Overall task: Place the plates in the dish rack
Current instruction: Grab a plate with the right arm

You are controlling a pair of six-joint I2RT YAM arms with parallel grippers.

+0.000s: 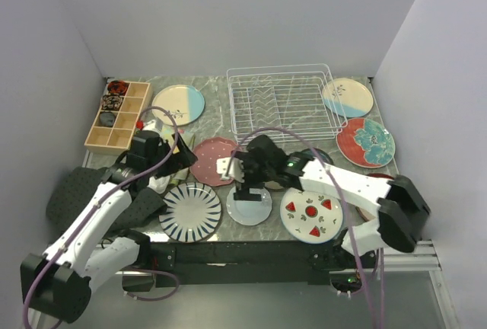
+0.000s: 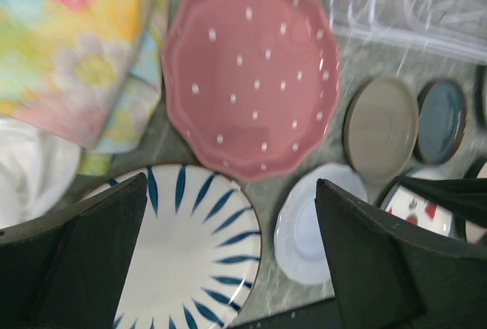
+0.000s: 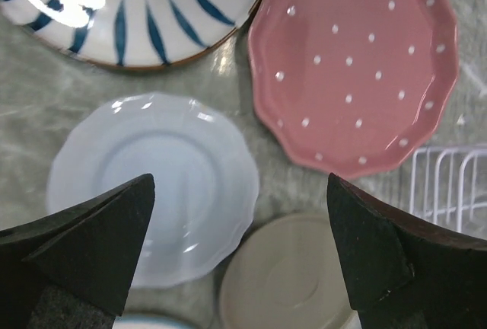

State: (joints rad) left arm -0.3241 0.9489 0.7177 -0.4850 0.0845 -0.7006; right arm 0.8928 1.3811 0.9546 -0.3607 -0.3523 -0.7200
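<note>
Near counter (image 1: pixel 217 116) edge: my right pincer (image 3: pixel 240 192) is hanging wide open, holding nothing, over the pale blue plate (image 3: pixel 167 161). My left pincer (image 2: pixel 230 184) is gaping wide, empty, above the striped plate (image 2: pixel 194 245) and pink dotted plate (image 2: pixel 251 70); contact looks unlikely, though blur is hampering judgement. The dish rack (image 1: pixel 281 100) is standing toward the far edge.

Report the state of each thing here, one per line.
White wire dish rack: empty, no plates loaded.
Pink dotted scalloped plate: lying flat, outside rack.
Navy-striped white round plate: lying flat, outside rack.
Pale blue scalloped plate: lying flat, outside rack.
Left tool: open, empty.
Right tool: open, empty.
</note>
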